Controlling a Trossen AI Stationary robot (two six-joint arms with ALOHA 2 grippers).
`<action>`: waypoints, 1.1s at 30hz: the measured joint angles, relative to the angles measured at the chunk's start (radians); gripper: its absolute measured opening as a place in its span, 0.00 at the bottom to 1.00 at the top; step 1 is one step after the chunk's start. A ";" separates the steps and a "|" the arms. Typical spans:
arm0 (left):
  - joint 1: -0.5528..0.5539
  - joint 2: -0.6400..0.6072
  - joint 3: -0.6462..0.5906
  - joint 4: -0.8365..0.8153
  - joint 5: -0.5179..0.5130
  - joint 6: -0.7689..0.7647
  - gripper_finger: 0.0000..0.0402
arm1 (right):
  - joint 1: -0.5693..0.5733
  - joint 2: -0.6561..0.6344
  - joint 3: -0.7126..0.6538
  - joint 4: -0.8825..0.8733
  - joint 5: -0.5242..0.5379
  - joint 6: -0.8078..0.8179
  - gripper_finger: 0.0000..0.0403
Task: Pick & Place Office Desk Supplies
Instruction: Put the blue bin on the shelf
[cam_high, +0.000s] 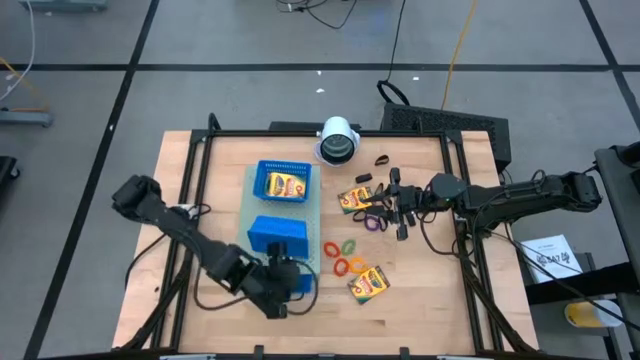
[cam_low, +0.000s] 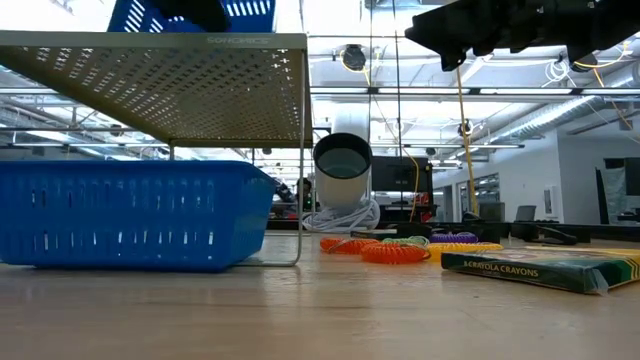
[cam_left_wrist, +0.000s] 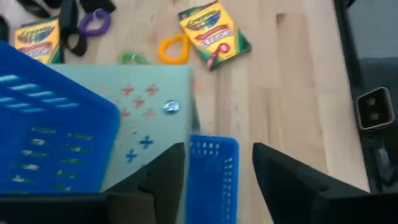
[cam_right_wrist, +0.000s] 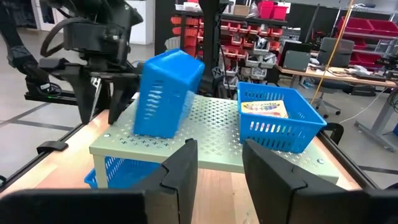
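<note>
Yellow-and-green cardboard crayon boxes (cam_high: 368, 284) loose on the wooden table (cam_high: 430, 290) beside thin coloured plastic rings (cam_high: 345, 258), one more box already in the upright blue plastic basket (cam_high: 284, 182). Left gripper (cam_high: 288, 278) half open and empty just beside a tipped-over blue plastic basket (cam_high: 277, 232); right gripper (cam_high: 400, 205) partly open, empty, over small black clips (cam_high: 380, 160). Seemingly between picks: next, lower onto one loose item and close squarely.

We see a grey tiled floor (cam_high: 80, 100) round the wooden desk (cam_high: 420, 290) — red storage bins (cam_right_wrist: 249, 34) line the back.
</note>
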 joint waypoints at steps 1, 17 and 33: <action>-0.012 0.003 -0.003 0.009 0.012 0.000 0.53 | 0.000 0.000 0.000 0.000 0.000 0.000 0.29; -0.040 -0.088 0.025 -0.145 -0.055 0.104 0.56 | 0.002 0.000 0.000 0.000 0.000 0.075 0.29; 0.055 -0.250 0.053 -0.184 -0.247 0.306 0.56 | 0.002 0.000 0.000 0.000 0.000 0.076 0.29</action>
